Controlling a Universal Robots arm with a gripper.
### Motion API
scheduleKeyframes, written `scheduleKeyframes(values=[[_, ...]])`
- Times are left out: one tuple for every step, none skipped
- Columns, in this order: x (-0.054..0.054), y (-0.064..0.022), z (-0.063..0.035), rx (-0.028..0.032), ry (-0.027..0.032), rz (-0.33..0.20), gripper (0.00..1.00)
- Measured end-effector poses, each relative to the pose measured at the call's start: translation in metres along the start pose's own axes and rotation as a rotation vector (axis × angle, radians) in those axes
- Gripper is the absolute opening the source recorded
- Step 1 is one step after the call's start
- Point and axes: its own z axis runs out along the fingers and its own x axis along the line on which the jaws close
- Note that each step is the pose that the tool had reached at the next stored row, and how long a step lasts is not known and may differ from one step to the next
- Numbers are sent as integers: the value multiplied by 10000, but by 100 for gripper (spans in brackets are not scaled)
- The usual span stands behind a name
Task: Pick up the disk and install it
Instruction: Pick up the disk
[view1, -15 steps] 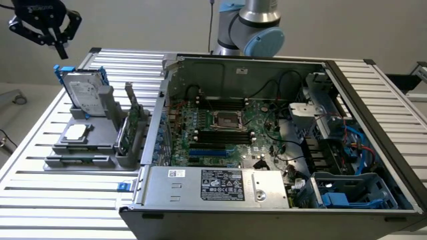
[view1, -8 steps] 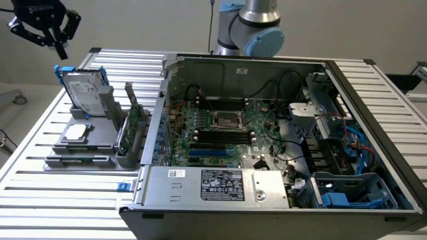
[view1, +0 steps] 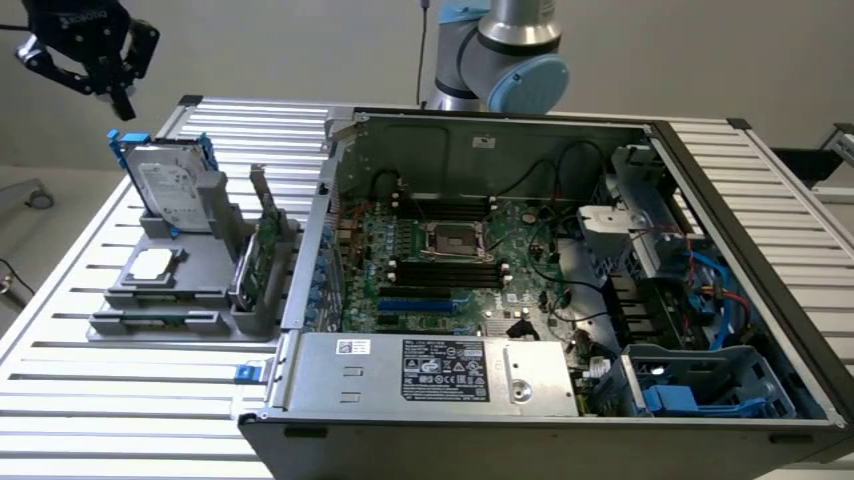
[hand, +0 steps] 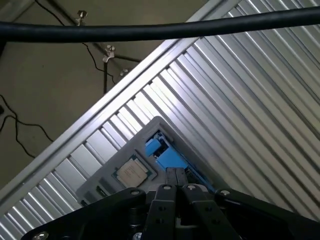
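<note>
Gripper (view1: 120, 100) shut, empty, hanging at 11 o'clock above disk (view1: 171, 185), upright in grey holder (view1: 160, 325) at 9 o'clock of PC case (view1: 467, 130); recommend jaws opened, squared w/ top edge.

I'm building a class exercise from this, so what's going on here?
The robot's gripper hangs shut and empty above the disk, not touching it. The disk stands upright in a grey holder on the slatted table, at the exterior view's left, with a square chip lying in the same holder. The open computer case sits beside it; the disk is not yet installed.
</note>
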Motion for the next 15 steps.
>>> scheduleKeyframes(values=[[0,0,1,3,12,-179,11],[0,0,3,6,24,-358,11],[0,0,4,9,36,-539,11],[0,0,5,12,49,-733,11],[0,0,7,15,61,-913,11],[0,-1,8,19,73,-1087,11],[0,0,10,21,85,-1266,11],[0,-1,12,25,97,-1446,11],[0,-1,14,28,110,-1630,11],[0,-1,16,31,121,-1805,11],[0,-1,18,35,135,-2000,11],[-1,-1,20,38,147,-2179,11],[-1,-1,22,40,160,-2359,11],[-1,-2,25,43,173,-2538,11],[-1,-2,31,47,184,-2718,11]])
